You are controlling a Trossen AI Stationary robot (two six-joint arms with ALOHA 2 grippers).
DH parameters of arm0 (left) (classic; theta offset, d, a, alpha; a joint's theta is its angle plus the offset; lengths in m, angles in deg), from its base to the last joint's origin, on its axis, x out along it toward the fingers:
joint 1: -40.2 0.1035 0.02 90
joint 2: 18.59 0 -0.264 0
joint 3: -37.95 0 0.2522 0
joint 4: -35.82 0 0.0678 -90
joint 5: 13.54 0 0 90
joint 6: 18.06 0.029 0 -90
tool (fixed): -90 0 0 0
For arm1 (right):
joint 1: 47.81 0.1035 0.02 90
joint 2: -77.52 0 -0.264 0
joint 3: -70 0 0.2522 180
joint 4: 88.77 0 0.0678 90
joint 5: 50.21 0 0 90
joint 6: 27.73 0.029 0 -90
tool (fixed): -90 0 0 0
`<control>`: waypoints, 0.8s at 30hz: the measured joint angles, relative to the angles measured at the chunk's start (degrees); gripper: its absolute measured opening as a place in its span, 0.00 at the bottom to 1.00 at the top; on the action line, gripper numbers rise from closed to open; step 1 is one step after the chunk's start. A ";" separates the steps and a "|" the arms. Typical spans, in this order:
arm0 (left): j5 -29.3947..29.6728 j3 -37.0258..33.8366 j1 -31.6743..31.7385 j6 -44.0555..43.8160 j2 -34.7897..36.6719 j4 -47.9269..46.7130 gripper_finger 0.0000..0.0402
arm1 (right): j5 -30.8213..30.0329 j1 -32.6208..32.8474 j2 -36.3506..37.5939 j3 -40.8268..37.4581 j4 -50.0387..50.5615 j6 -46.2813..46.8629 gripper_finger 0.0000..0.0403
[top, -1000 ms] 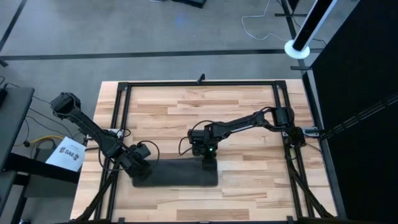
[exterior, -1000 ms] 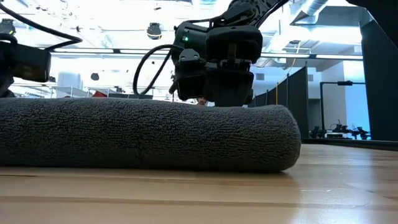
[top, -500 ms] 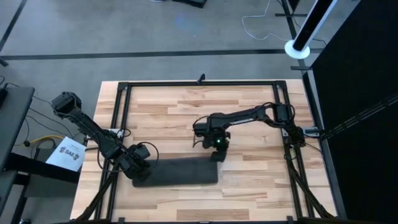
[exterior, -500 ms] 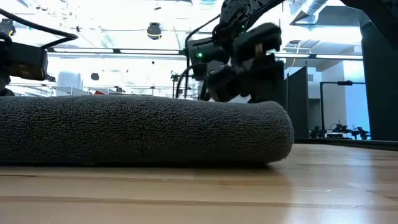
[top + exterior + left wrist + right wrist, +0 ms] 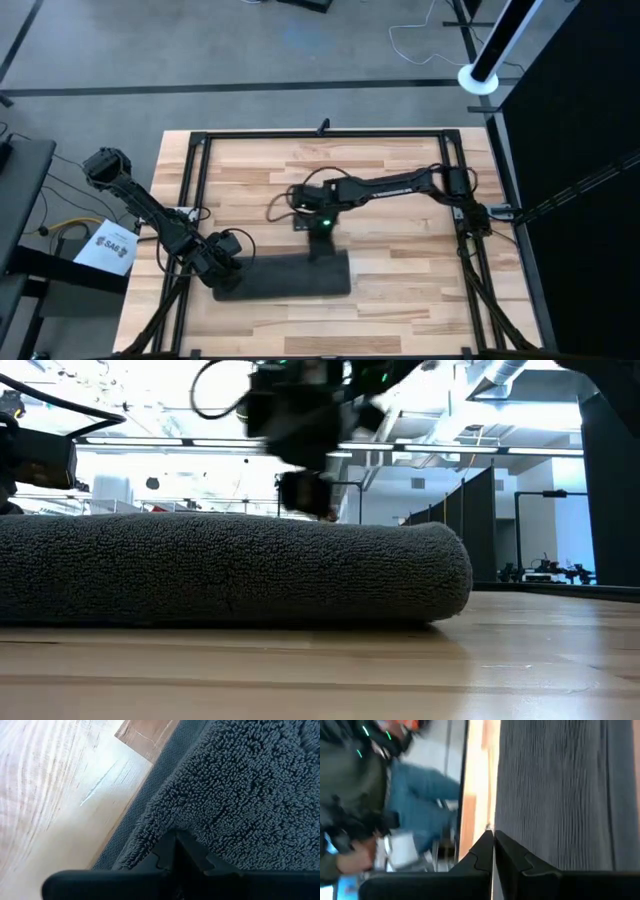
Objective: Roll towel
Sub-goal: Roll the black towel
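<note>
Low view: towel cut off at left edge; right end effector blurred above it.

My fingers: two dark tips pressed together, no gap between them, nothing held.
My gripper body: a dark bar across the frame's lower edge, below the fingers.
Towel: grey ribbed cloth fills the side beyond my fingertips; its straight edge lines up with the seam between my fingers.
Table: a narrow strip of light wood runs alongside the towel's edge.
Person: blurred, past the table edge, in a dark green top and blue trousers.
Person's hand: low in the frame, near a dark object I cannot make out.
Lights: small green points glow near the person, blurred.
</note>
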 joint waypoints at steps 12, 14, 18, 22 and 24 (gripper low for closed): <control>-0.11 0.32 -0.02 0.18 -0.09 -0.48 0.00 | 0.52 0.11 -11.05 0.09 -10.34 12.99 0.00; -0.15 0.38 -0.07 -0.36 -0.09 -0.82 0.00 | 0.07 0.26 -10.45 0.15 -4.06 9.75 0.00; -0.15 0.44 -0.07 -0.58 -0.07 -1.38 0.00 | -0.31 0.73 -9.51 0.26 9.60 2.26 0.00; 0.07 0.49 -0.75 -0.70 -0.07 -2.08 0.00 | 0.04 0.78 -9.51 0.20 21.27 -4.84 0.00; 0.53 0.52 -1.69 -1.28 -0.02 -2.82 0.00 | 0.03 1.01 -9.37 -0.47 24.86 -8.17 0.00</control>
